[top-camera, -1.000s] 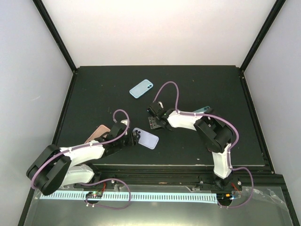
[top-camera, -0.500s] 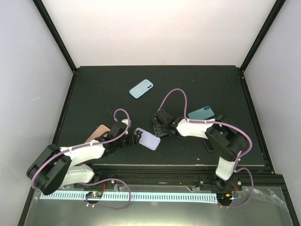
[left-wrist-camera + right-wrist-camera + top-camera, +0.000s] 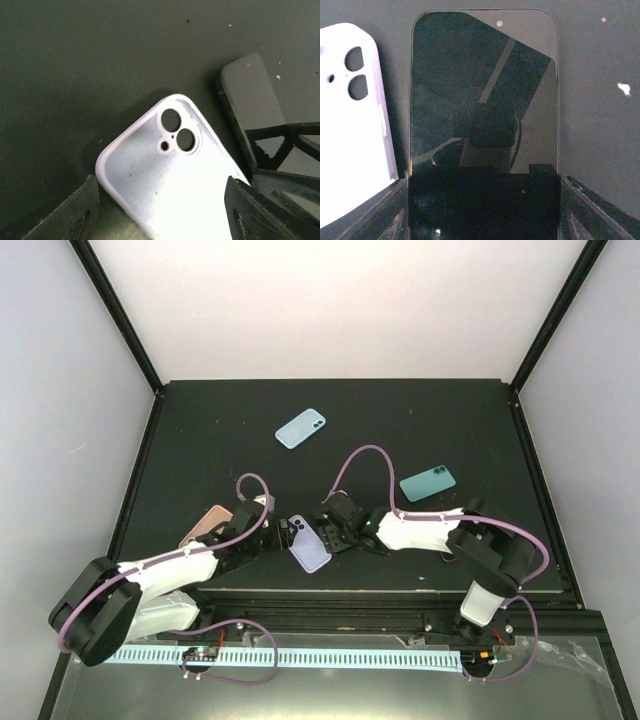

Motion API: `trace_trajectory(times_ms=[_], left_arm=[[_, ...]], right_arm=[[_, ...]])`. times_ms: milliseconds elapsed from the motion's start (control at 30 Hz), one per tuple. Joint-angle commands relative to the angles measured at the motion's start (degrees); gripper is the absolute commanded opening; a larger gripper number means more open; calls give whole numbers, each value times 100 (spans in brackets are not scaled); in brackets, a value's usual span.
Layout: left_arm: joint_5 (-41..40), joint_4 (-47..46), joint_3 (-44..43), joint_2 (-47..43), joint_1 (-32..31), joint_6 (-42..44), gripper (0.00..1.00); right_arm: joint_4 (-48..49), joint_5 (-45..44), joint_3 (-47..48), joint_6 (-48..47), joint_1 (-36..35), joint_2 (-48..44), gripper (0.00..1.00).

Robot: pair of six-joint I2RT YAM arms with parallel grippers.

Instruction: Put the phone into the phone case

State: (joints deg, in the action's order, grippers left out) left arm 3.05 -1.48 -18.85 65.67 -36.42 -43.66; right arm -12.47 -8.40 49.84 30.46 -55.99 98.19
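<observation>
The phone (image 3: 484,85) is a black slab with its dark screen up, lying flat on the mat. My right gripper (image 3: 484,200) is shut across its near end, one finger on each long side. Just to its left lies the lavender phone case (image 3: 350,125), hollow side up with the camera holes at the far end. My left gripper (image 3: 161,200) is open over the case (image 3: 165,170), with the phone (image 3: 252,95) close on its right. From above, the case (image 3: 310,548) sits between the left gripper (image 3: 288,533) and the right gripper (image 3: 335,530), near the mat's front edge.
A light blue phone (image 3: 300,427) lies at the back of the black mat (image 3: 200,440). A teal one (image 3: 428,483) lies on the right and a pink one (image 3: 205,523) beside the left arm. White walls enclose the table.
My right gripper has come down toward the front edge with the phone, up against the case. The case has turned in the left gripper, its far end swinging toward the phone.
</observation>
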Motion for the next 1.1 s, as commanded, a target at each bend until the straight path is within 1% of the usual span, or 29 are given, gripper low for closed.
trace_trajectory(times_ms=[0, 233, 367, 567, 700, 733, 833, 967, 1067], left_arm=[[31, 60, 219, -239, 22, -170, 70], [382, -519, 318, -126, 24, -132, 67], [497, -860, 182, 130, 29, -56, 66], [890, -1503, -62, 627, 22, 3, 65], [839, -1241, -228, 607, 33, -31, 65], [810, -1169, -210, 507, 56, -83, 67], [752, -719, -172, 97, 152, -236, 73], [854, -225, 10, -542, 353, -426, 78], [1022, 128, 189, -1118, 610, -563, 80]], right_arm=[[-433, 237, -370, 355, -15, -221, 62], [-414, 245, -517, 360, -18, -748, 62], [-437, 217, -585, 356, -18, -1038, 61], [-447, 212, -627, 364, -16, -1340, 61], [-160, 587, -683, 332, -18, -1478, 61], [-62, 736, -688, 282, -18, -1511, 61], [354, 1191, -765, 133, -18, -1630, 61], [759, 1588, -748, -33, -18, -1612, 61], [965, 1835, -650, -144, -18, -1438, 61]])
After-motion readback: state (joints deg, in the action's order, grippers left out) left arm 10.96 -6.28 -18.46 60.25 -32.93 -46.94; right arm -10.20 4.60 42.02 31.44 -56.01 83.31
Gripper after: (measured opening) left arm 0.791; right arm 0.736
